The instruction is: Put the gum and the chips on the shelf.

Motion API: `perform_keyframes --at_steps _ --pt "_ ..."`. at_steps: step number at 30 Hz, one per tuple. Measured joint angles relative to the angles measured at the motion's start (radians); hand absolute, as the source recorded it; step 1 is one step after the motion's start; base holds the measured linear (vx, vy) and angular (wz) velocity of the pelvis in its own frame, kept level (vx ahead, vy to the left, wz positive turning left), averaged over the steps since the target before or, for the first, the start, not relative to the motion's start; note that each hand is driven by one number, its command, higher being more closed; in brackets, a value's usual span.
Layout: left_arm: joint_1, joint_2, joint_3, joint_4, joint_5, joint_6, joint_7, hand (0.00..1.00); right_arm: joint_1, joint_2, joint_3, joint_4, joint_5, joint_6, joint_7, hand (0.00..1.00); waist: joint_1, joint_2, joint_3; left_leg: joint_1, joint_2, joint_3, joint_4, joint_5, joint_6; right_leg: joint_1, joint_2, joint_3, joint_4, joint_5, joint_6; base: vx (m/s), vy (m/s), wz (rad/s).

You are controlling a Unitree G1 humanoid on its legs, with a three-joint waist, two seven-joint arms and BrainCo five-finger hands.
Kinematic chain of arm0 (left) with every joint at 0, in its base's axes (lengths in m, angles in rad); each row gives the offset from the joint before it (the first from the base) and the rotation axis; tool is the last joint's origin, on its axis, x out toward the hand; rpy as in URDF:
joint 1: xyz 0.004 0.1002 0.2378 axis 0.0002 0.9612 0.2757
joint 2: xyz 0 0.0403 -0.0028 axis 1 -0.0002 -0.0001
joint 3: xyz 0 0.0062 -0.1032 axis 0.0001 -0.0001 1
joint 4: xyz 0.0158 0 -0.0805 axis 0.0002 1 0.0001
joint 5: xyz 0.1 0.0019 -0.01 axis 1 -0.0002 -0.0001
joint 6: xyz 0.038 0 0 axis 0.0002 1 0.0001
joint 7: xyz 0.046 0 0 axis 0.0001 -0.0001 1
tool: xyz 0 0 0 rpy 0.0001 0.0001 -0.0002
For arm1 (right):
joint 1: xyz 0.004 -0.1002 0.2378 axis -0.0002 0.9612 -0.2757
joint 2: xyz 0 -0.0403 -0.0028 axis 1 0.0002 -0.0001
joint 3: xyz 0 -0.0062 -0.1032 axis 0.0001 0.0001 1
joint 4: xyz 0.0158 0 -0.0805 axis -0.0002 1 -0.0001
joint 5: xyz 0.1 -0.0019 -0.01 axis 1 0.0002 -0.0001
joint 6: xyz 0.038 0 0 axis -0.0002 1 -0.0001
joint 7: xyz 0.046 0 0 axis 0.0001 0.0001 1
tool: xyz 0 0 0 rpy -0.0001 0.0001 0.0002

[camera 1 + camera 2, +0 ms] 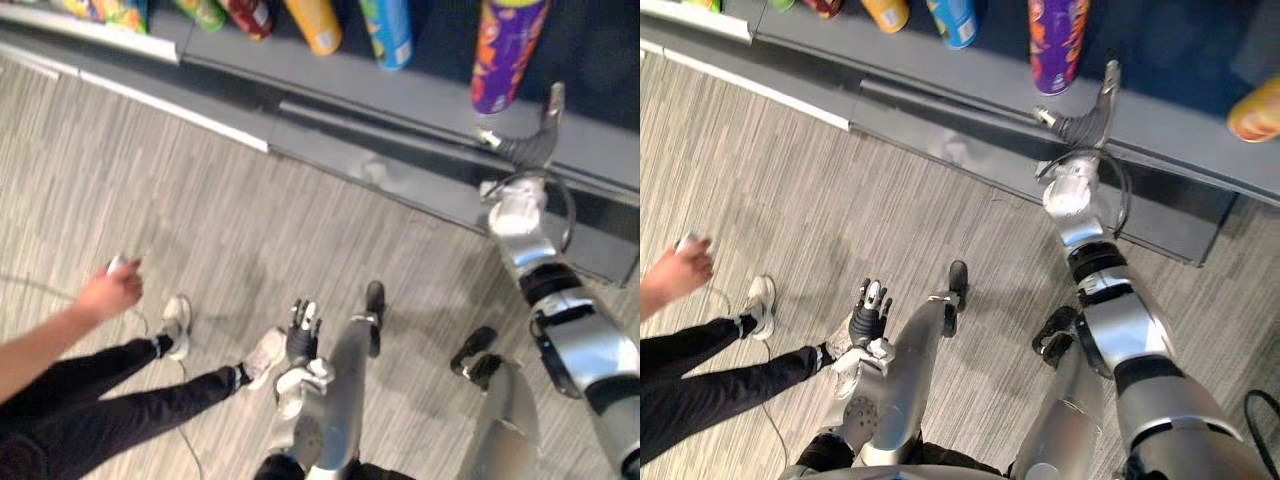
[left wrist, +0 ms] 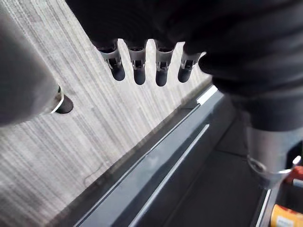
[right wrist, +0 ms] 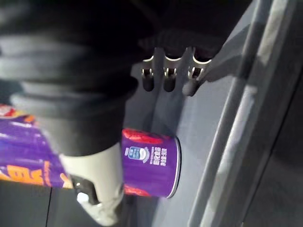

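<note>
Closest to us, the left hand (image 1: 302, 335) hung low over the floor (image 1: 150, 190), a grey striped one. In its wrist view the fingers (image 2: 138, 71) were loose and pretty much straight, with nothing in them, so we'd call that hand open and empty.

Off to the left there was a person: legs in black trousers (image 1: 90, 390), two white shoes (image 1: 177, 322), and a bare arm reaching in. The person's hand (image 1: 112, 290) was wrapped around some small white thing (image 1: 117, 264), but we couldn't make out what it was.

Further out, past the strip of floor, sat the dark grey shelf (image 1: 420, 100). The right arm stretched all the way over to it, and the right hand (image 1: 528, 145) rested down at the shelf board. Its fingers (image 3: 168, 78) were slack and spread over the board, not curled round anything, with the thumb sticking up on its own. So that hand was open too.

The chips, a purple can (image 1: 505, 50), stood on its base on the shelf right beside that hand. In the wrist view the thumb crossed in front of the can, and we honestly couldn't tell if it was touching.

Along the back, well to the left of the purple one, were a blue can (image 1: 388, 30) and an orange can (image 1: 315, 22), plus a few more packs. We couldn't tell which of those was the gum.
</note>
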Motion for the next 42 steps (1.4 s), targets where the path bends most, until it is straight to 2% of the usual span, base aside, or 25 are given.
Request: perform_keyframes --at_steps 3,4,7,8,9,10,11,13,16,18,20,24,26,30,31,34,36,40,42 --pt "-0.003 0.0 0.02 0.083 -0.003 0.004 -0.041 0.0 0.065 0.048 -0.017 0.002 0.0 -0.004 0.02 0.0 -0.03 -0.003 -0.001 0.078 0.001 0.028 -0.046 0.004 0.002 0.061 0.008 0.007 -0.048 0.018 0.013 0.06 -0.016 -0.2" --pt "-0.004 0.0 0.038 0.118 -0.002 0.015 -0.061 0.0 0.102 0.073 -0.028 0.001 0.0 -0.008 0.032 0.0 -0.047 -0.009 -0.005 0.108 0.003 0.036 -0.063 0.005 0.001 0.089 0.015 0.009 -0.07 0.025 0.016 0.07 -0.017 -0.17" --pt "-0.017 0.006 0.086 0.182 0.005 0.037 -0.085 0.0 0.187 0.131 -0.073 0.005 0.0 -0.018 0.057 0.0 -0.062 -0.033 -0.017 0.17 0.012 0.054 -0.111 0.014 -0.005 0.142 0.034 0.009 -0.125 0.046 0.02 0.08 -0.018 -0.22" --pt "-0.027 0.018 0.104 0.223 0.012 0.052 -0.104 0.0 0.259 0.166 -0.103 0.006 -0.001 -0.032 0.079 0.0 -0.074 -0.054 -0.026 0.219 0.019 0.069 -0.153 0.025 -0.009 0.187 0.054 0.01 -0.176 0.064 0.024 0.1 -0.01 -0.24" --pt "-0.027 0.028 0.109 0.239 0.012 0.059 -0.11 0.0 0.285 0.185 -0.115 0.007 0.0 -0.032 0.089 0.0 -0.081 -0.064 -0.031 0.24 0.021 0.074 -0.172 0.03 -0.01 0.205 0.06 0.011 -0.196 0.07 0.024 0.12 -0.003 -0.31" --pt "-0.027 0.051 0.115 0.267 0.016 0.078 -0.125 0.0 0.344 0.216 -0.148 0.007 0.001 -0.024 0.104 0.0 -0.092 -0.086 -0.042 0.286 0.023 0.089 -0.216 0.043 -0.012 0.24 0.074 0.016 -0.236 0.085 0.026 0.11 0.01 -0.25" --pt "-0.027 0.074 0.118 0.299 0.031 0.093 -0.143 0.0 0.408 0.242 -0.181 0.003 0.001 -0.017 0.12 0.0 -0.106 -0.097 -0.045 0.326 0.026 0.093 -0.252 0.052 -0.017 0.282 0.09 0.017 -0.283 0.104 0.032 0.11 0.019 -0.24" --pt "-0.019 0.104 0.123 0.33 0.046 0.12 -0.168 0.0 0.509 0.26 -0.202 -0.019 -0.001 0.0 0.142 0.0 -0.133 -0.109 -0.046 0.369 0.027 0.101 -0.28 0.054 -0.018 0.331 0.105 0.02 -0.34 0.125 0.038 0.09 0.055 -0.2" --pt "0.03 0.158 0.133 0.351 0.048 0.154 -0.224 0.0 0.702 0.262 -0.183 -0.134 -0.034 0.028 0.195 0.0 -0.166 -0.144 -0.045 0.432 0.027 0.139 -0.318 0.055 -0.018 0.39 0.126 0.047 -0.415 0.166 0.046 0.08 0.066 -0.29" --pt "0.057 0.169 0.134 0.368 0.049 0.158 -0.235 0.0 0.796 0.263 -0.161 -0.176 -0.046 0.031 0.223 0.0 -0.176 -0.161 -0.051 0.473 0.025 0.151 -0.333 0.055 -0.019 0.427 0.13 0.056 -0.442 0.173 0.053 0.07 0.04 -0.19" --pt "0.109 0.192 0.14 0.378 0.049 0.16 -0.251 0.0 0.915 0.276 -0.137 -0.187 -0.075 0.034 0.266 0.0 -0.194 -0.194 -0.096 0.519 0.021 0.165 -0.371 0.057 -0.021 0.464 0.138 0.064 -0.479 0.181 0.057 0.07 0.035 -0.13" --pt "0.135 0.204 0.148 0.418 0.049 0.162 -0.259 0.0 1.038 0.306 -0.134 -0.16 -0.081 0.043 0.355 0.0 -0.214 -0.231 -0.171 0.58 0.021 0.193 -0.42 0.061 -0.024 0.525 0.156 0.078 -0.561 0.206 0.063 0.06 0.023 -0.16" --pt "0.136 0.203 0.154 0.437 0.055 0.164 -0.261 0.0 1.074 0.306 -0.134 -0.138 -0.083 0.05 0.386 0.0 -0.214 -0.237 -0.194 0.605 0.019 0.205 -0.434 0.061 -0.025 0.546 0.158 0.087 -0.58 0.212 0.063 0.06 0.028 -0.17" --pt "0.151 0.198 0.18 0.458 0.082 0.212 -0.269 0.0 1.104 0.3 -0.178 -0.045 -0.07 0.101 0.488 0.0 -0.221 -0.237 -0.252 0.659 0.007 0.215 -0.471 0.061 -0.025 0.599 0.16 0.088 -0.621 0.224 0.07 0.06 0.025 -0.06" --pt "0.161 0.193 0.197 0.461 0.081 0.226 -0.271 0.0 1.1 0.301 -0.199 -0.016 -0.046 0.114 0.519 0.0 -0.222 -0.235 -0.27 0.679 0.003 0.216 -0.481 0.061 -0.025 0.622 0.16 0.087 -0.637 0.226 0.074 0.1 0.022 0.01" --pt "0.176 0.17 0.252 0.497 0.08 0.23 -0.268 0.0 1.094 0.311 -0.267 0.061 0.029 0.142 0.578 0.0 -0.218 -0.225 -0.318 0.734 -0.008 0.226 -0.515 0.059 -0.028 0.671 0.157 0.084 -0.666 0.229 0.079 0.09 0.023 0.01" --pt "0.178 0.159 0.276 0.514 0.079 0.235 -0.257 0.0 1.094 0.315 -0.3 0.079 0.072 0.154 0.599 0.0 -0.218 -0.221 -0.324 0.751 -0.014 0.226 -0.516 0.056 -0.029 0.693 0.154 0.081 -0.675 0.231 0.082 0.08 0.03 0.02" --pt "0.178 0.142 0.327 0.542 0.079 0.25 -0.231 0.0 1.089 0.347 -0.412 0.119 0.209 0.221 0.636 0.0 -0.226 -0.218 -0.338 0.771 -0.018 0.228 -0.516 0.053 -0.031 0.716 0.151 0.08 -0.685 0.232 0.084 0.04 0.015 0.0" --pt "0.177 0.133 0.341 0.554 0.079 0.25 -0.211 0.0 1.089 0.351 -0.44 0.12 0.224 0.236 0.637 0.0 -0.231 -0.216 -0.339 0.783 -0.018 0.229 -0.516 0.053 -0.031 0.73 0.152 0.079 -0.688 0.232 0.084 0.0 0.0 0.0"
